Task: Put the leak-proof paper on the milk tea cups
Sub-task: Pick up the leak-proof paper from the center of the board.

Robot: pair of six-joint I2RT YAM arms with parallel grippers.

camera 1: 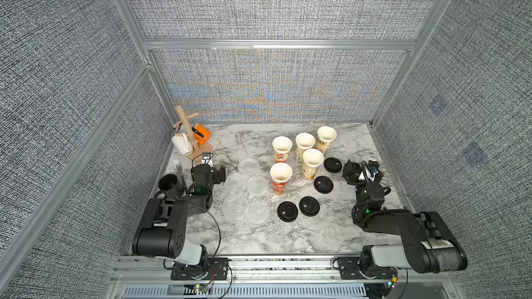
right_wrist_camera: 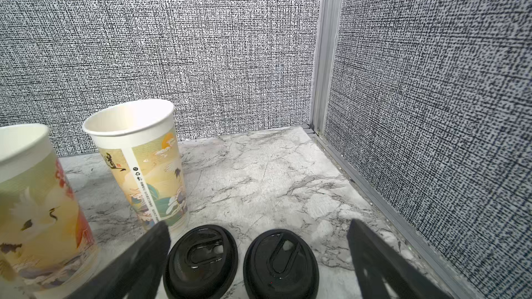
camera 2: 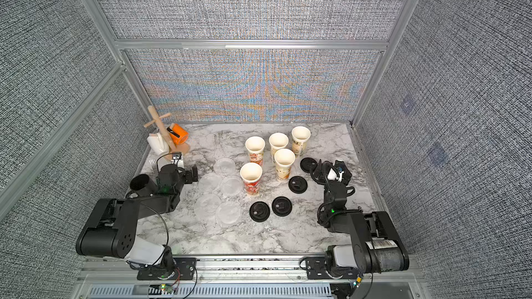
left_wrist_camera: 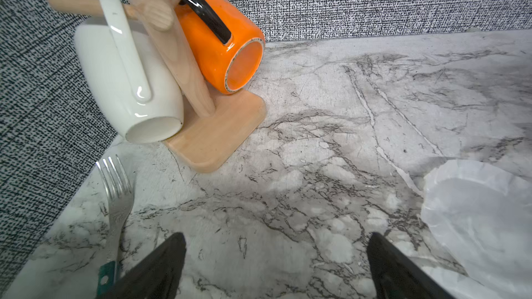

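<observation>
While the left fingers (left_wrist_camera: 161, 266) stand spread and empty over bare bench (left_wrist_camera: 288, 168), the right fingers (right_wrist_camera: 374, 260) gape likewise above two lids (right_wrist_camera: 201, 257). Five discs (camera 1: 257, 184) lie clustered on the bench between the left arm and five upright, uncovered cups (camera 1: 281, 174). A fork (left_wrist_camera: 118, 197) lies beside the left fingers.

left claw (left_wrist_camera: 276, 237) spread wide, empty | right claw (right_wrist_camera: 258, 223) spread wide, empty

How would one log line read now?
left gripper: open, empty | right gripper: open, empty | milk tea cups: five, uncovered | leak-proof paper: five discs on table
</observation>
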